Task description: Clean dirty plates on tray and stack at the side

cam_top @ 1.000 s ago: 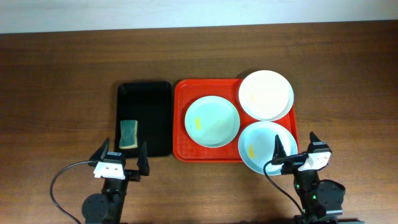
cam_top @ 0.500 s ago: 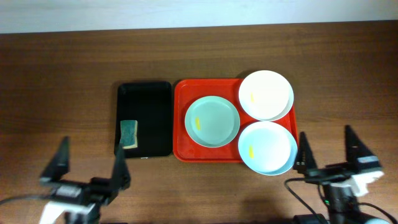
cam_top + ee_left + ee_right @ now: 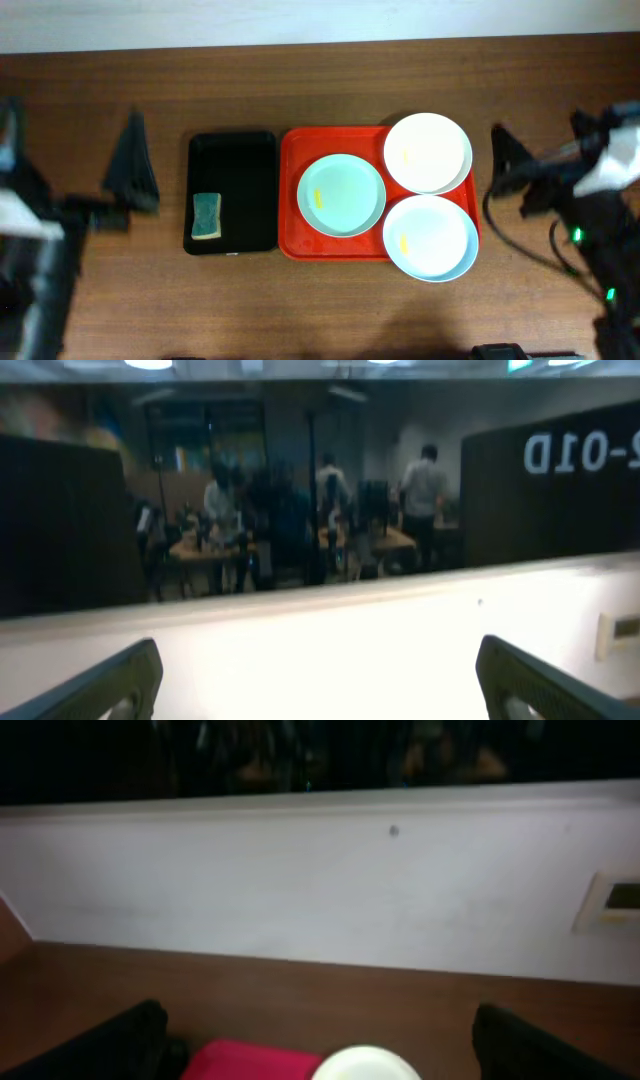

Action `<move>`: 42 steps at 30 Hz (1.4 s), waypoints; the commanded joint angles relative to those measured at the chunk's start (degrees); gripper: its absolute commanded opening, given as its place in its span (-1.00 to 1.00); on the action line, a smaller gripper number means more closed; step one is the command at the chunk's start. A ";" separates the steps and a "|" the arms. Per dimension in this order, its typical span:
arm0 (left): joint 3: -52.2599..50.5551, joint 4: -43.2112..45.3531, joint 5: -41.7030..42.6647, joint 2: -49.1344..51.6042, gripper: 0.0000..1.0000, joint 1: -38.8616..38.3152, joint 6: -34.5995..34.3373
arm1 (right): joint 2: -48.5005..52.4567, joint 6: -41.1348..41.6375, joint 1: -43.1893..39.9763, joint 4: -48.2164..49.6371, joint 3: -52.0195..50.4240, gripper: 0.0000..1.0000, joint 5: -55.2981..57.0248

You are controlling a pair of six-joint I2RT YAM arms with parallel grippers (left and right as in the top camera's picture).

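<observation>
**Grippers.** The left gripper [image 3: 70,140] stands with both fingers spread wide and nothing between them. It hangs over bare table [image 3: 300,80], left of the black tray [image 3: 233,160]. The right gripper [image 3: 537,125] is likewise spread wide and empty, just right of the red tray [image 3: 291,150]. Both appear blurred in the overhead view. Both wrist cameras face the far wall; the right wrist view catches only a sliver of tray and plate at its lower edge.

**Work items.** All three plates lie on the red tray, each with a small yellow smear. The green plate [image 3: 341,194] sits left of centre. The white plate [image 3: 428,150] overlaps the far right rim. The blue plate [image 3: 430,236] overhangs the near right corner. White and blue meet edge to edge. A sponge [image 3: 207,216] lies in the black tray, untouched.

**Status.** Cleaning is judged not yet begun.

**Hazards.**
- Crowded rims: lifting or wiping one plate may drag its neighbour.
- Overhanging blue plate: downward pressure near its outer edge may tip it off the tray.
- Unbraced wiping: the sponge may push a plate rather than clean it.
- Shallow rims offer little hold, so a grip may slip.
</observation>
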 commanded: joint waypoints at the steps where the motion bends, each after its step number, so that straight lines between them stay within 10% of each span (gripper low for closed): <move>1: 20.31 -11.78 0.68 12.92 0.98 -0.20 1.16 | 9.29 -0.50 0.33 -7.37 11.28 0.97 -1.16; 8: 46.60 -38.82 1.18 31.36 0.98 -0.22 1.11 | 25.57 -0.31 0.33 -28.30 25.33 0.97 -2.89; 17: 48.17 -67.17 9.70 42.38 0.98 -0.22 1.07 | 33.99 -0.35 0.33 -40.85 25.64 0.97 -12.48; 27: 25.68 -66.38 10.51 43.10 0.98 -1.22 1.14 | 34.47 -0.33 0.35 -47.45 24.24 0.27 -12.83; 42: -5.09 -48.30 9.64 43.10 0.98 -1.22 1.11 | 34.47 1.86 7.06 -29.68 -2.29 0.35 -12.63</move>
